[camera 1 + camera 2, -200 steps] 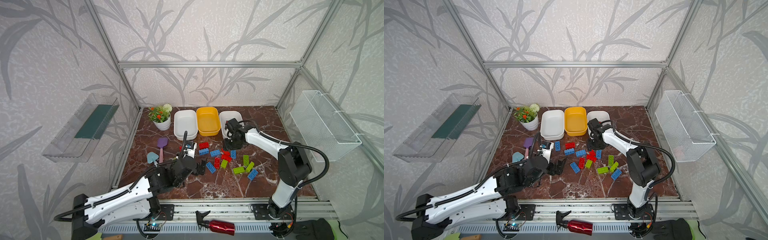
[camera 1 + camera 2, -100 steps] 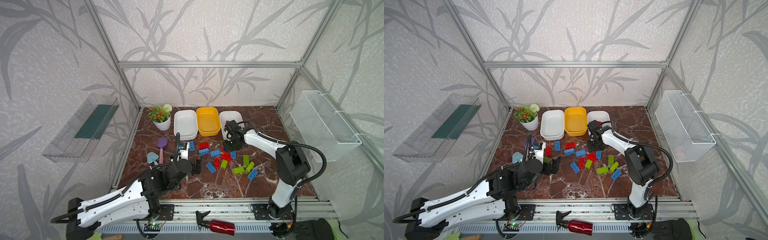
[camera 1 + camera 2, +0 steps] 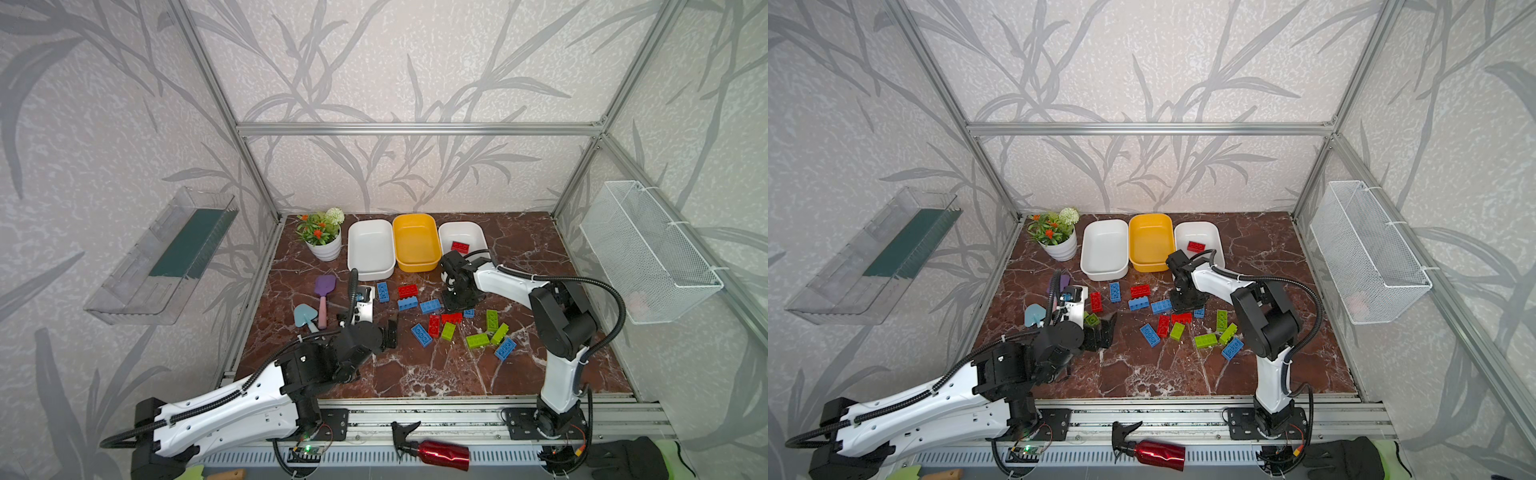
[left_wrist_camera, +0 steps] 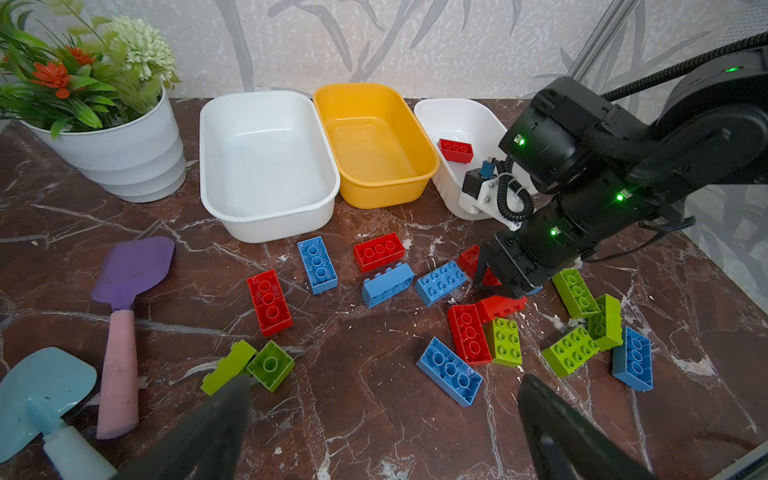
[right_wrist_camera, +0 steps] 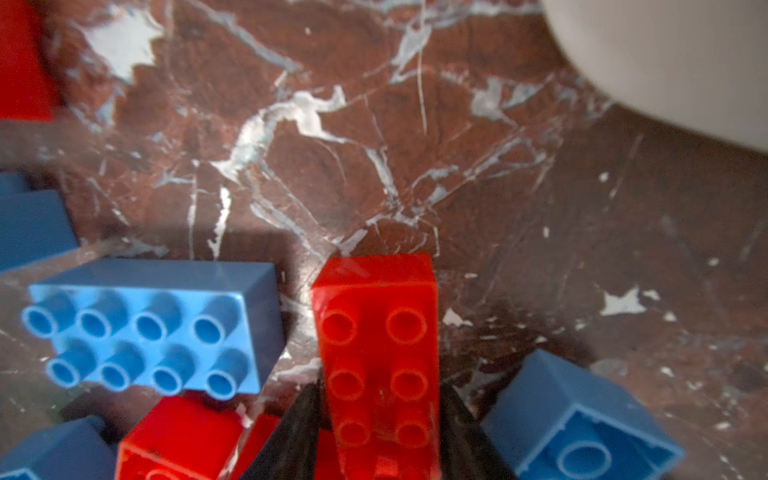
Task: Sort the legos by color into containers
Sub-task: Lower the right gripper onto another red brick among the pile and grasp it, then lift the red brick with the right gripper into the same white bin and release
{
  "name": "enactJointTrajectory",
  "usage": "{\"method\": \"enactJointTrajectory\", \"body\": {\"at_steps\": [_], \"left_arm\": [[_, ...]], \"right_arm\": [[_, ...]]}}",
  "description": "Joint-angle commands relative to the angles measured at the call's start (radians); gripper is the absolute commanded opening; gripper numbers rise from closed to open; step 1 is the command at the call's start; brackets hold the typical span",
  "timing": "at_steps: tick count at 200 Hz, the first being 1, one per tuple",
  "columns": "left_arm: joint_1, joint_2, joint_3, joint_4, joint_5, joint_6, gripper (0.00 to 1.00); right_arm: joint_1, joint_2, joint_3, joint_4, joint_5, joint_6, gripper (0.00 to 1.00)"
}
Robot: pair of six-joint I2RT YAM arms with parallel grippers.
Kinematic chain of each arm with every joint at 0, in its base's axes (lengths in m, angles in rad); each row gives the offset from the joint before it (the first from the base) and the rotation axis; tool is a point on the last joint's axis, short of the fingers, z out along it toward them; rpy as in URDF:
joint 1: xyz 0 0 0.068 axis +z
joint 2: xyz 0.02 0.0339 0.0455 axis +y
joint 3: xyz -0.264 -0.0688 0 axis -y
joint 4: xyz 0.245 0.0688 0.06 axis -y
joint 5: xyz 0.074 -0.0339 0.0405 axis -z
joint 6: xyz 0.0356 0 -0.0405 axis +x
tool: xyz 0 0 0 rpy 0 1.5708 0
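In both top views the right gripper [image 3: 459, 300] is reaching down into the scattered legos [image 3: 449, 331] at the middle of the table [image 3: 415, 374], in front of the yellow tub [image 3: 417, 267] and its two white neighbours along the rear edge. The left gripper [image 3: 1100, 332] is sitting nearer the left edge. In the left wrist view its jaws are standing spread wide, close to two green bricks [image 4: 249, 365]. In the right wrist view the right jaws are pinching a red brick [image 5: 378, 353] by its long sides, beside a blue brick [image 5: 153, 328].

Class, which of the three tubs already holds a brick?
The white tub right of the yellow tub: only it has a red brick inside.
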Motion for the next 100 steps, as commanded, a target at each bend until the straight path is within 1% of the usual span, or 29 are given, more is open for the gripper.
{"method": "enactJointTrajectory", "body": {"at_steps": [1, 9, 16, 51, 66, 80, 100], "left_arm": [[-0.004, -0.026, -0.022, 0.013, -0.071, 0.006, 0.99], [-0.003, -0.03, -0.024, 0.019, -0.079, 0.013, 0.99], [-0.004, -0.031, -0.025, 0.024, -0.089, 0.018, 0.99], [0.0, -0.01, -0.017, 0.068, -0.126, 0.079, 0.99], [0.007, 0.017, -0.007, 0.095, -0.124, 0.111, 0.99], [0.033, 0.06, 0.015, 0.115, -0.084, 0.145, 0.99], [0.121, 0.125, 0.081, 0.125, 0.009, 0.163, 0.99]], "right_arm": [[0.003, 0.007, 0.027, -0.03, 0.033, 0.017, 0.37], [0.004, -0.004, 0.032, -0.046, 0.035, 0.02, 0.32], [0.007, -0.013, 0.032, -0.056, 0.039, 0.02, 0.31], [0.012, -0.123, 0.062, -0.127, 0.047, 0.022, 0.3], [0.009, -0.161, 0.108, -0.177, 0.077, 0.011, 0.3], [0.004, -0.174, 0.159, -0.213, 0.096, -0.013, 0.3], [-0.011, -0.155, 0.261, -0.273, 0.122, -0.043, 0.3]]}}
